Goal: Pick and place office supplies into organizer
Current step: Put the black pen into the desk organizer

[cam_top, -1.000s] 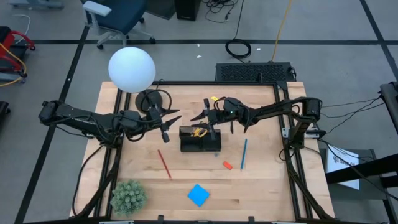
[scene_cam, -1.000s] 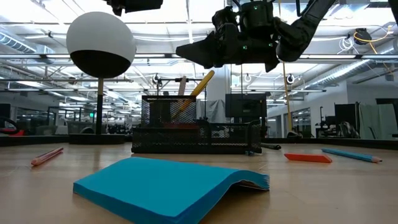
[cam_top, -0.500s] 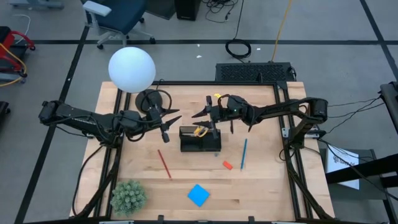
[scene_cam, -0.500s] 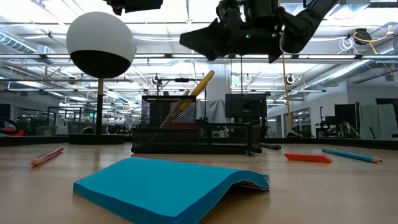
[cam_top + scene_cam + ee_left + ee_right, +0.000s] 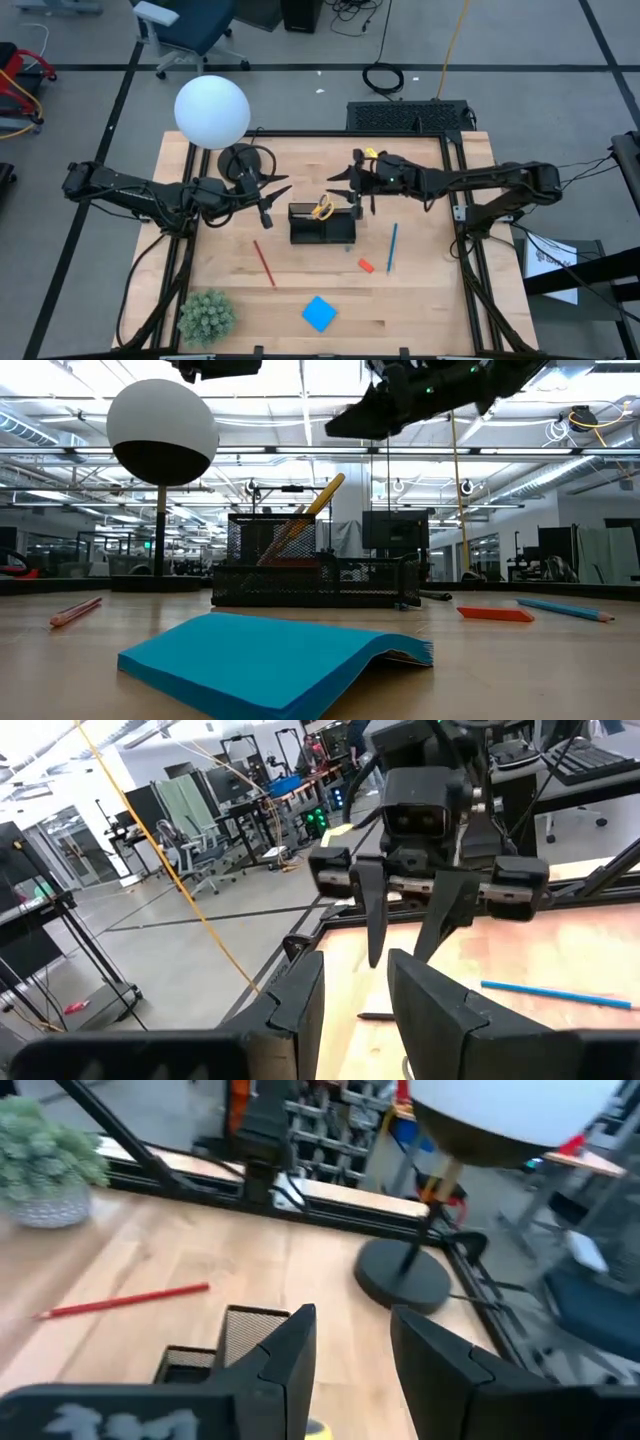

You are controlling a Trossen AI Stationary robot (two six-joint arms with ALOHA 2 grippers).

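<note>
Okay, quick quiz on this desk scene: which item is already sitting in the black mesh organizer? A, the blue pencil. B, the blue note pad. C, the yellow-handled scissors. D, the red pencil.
C: the yellow-handled scissors stand in the organizer, while the blue note pad, red pencil and blue pencil lie out on the table.

Bright, even overhead light falls on the table [image 5: 420,290]; shadows are faint. The nearest note pad [image 5: 270,660] looks soft at table level.
</note>
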